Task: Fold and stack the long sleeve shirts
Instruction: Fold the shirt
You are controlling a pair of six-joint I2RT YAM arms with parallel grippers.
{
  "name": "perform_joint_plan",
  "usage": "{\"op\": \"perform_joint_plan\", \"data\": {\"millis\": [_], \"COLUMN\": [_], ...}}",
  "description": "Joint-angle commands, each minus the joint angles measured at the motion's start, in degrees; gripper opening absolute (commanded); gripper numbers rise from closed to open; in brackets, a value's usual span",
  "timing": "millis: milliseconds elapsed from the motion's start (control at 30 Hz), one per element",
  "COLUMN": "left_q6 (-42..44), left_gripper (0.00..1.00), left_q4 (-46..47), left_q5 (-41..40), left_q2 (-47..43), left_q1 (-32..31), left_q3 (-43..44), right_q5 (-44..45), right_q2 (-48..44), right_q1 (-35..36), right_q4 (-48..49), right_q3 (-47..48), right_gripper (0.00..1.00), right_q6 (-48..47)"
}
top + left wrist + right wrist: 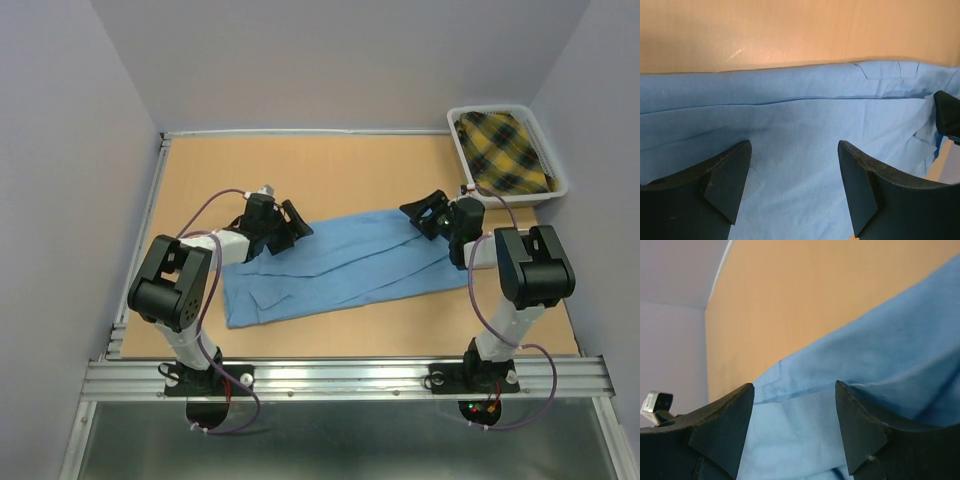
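Observation:
A light blue long sleeve shirt [340, 262] lies folded into a long band across the middle of the table [350, 170]. My left gripper [292, 226] hovers open over the band's far left edge, with nothing between its fingers. In the left wrist view the open left gripper [795, 150] has blue cloth [800, 110] below it. My right gripper [424, 213] stands open over the band's far right end, near a stitched hem. The right wrist view shows the right gripper [795, 390] open above the shirt [875, 355], with cloth under it, not between the pads.
A white basket [556, 182] at the back right corner holds a yellow and black plaid cloth [505, 150]. Grey walls close in the table on three sides. A metal rail [350, 378] runs along the near edge by the arm bases.

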Motion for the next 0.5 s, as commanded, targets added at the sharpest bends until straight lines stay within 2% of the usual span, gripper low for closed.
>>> {"op": "perform_joint_plan", "data": {"millis": [0,167,300,467], "left_q6": [0.24,0.06,0.06,1.55], "left_gripper": [0.82,0.82,0.82,0.83], "left_q4": [2.59,3.03,2.42,-1.79], "left_q5": [-0.34,-0.34,-0.07,-0.69], "left_q2": [0.06,-0.81,-3.27,-10.3], "left_q1": [1.96,4.15,5.04,5.12], "left_q3": [-2.99,-5.71,-6.77,-5.64], "right_q5": [2.7,2.88,1.82,0.59], "right_q2": [2.15,3.82,1.37,-6.62], "right_q1": [-2.89,-6.93,-7.99,-7.9], "right_q4": [1.83,1.92,1.4,-9.14], "right_q3": [-2.03,-2.04,-1.07,3.06], "right_gripper": [0.71,0.71,0.71,0.71], "right_q6": [-1.58,-1.75,-2.8,-8.07]}}
